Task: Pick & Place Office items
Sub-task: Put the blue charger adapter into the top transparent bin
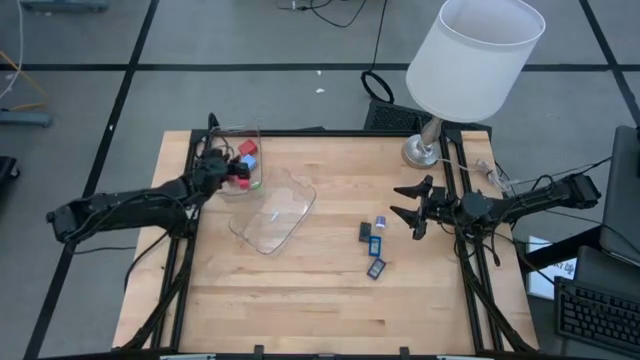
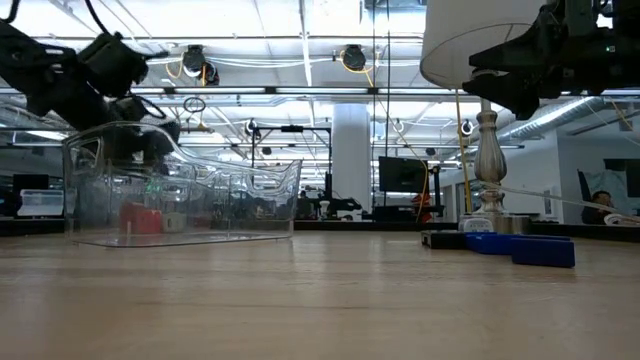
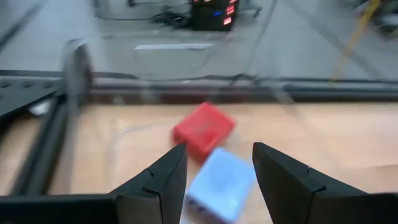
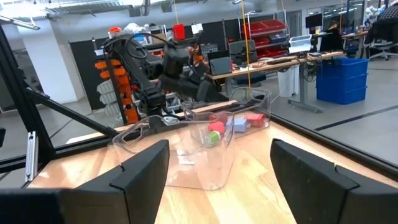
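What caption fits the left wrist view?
Open left gripper above a red cube and pale blue cube.

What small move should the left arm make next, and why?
Probably lift the left gripper straight up, out of the clear plastic container. Its fingers stand open with nothing between them, and the red cube and pale blue cube lie free on the container's floor. Small flat pieces wait on the wooden table near the open right gripper.
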Available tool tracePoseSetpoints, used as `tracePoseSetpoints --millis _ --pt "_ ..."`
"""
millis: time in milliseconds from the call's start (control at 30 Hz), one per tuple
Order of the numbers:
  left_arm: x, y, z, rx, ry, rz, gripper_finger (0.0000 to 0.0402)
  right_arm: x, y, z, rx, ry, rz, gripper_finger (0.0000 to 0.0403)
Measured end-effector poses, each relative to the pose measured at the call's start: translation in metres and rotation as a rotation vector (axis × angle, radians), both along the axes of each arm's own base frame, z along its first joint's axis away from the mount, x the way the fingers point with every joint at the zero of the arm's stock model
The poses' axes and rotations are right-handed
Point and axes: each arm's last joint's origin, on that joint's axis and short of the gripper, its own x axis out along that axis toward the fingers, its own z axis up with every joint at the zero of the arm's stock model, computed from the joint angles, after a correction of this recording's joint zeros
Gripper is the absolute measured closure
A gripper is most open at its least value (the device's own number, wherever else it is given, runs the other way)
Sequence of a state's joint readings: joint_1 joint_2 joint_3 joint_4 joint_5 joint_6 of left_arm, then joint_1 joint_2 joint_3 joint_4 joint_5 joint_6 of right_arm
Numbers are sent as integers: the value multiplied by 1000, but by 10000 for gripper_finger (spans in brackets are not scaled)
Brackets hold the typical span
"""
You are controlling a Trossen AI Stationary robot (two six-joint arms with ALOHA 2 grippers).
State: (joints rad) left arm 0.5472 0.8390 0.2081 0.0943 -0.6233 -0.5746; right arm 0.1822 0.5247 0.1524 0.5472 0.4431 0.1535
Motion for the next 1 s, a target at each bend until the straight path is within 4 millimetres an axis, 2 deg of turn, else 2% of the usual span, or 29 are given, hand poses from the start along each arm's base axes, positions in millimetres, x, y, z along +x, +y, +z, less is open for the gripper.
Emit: tracePoseSetpoints --millis 100,333,600,733,1000 --pt "1 -2 10 21 -78 -101 220 0 0 0 -11 6 -1 133" --pt "6 -11 28 33 -240 -470 220 8 9 -10 -97 98 24 133" --pt "13 -21 30 76 -196 -629 220 23 16 -37 -110 372 -76 133" --pt "20 -32 36 147 -207 -776 220 26 18 -53 -117 517 -91 133" --pt "28 -52 39 235 -180 -1060 220 31 16 -68 -95 600 -108 133"
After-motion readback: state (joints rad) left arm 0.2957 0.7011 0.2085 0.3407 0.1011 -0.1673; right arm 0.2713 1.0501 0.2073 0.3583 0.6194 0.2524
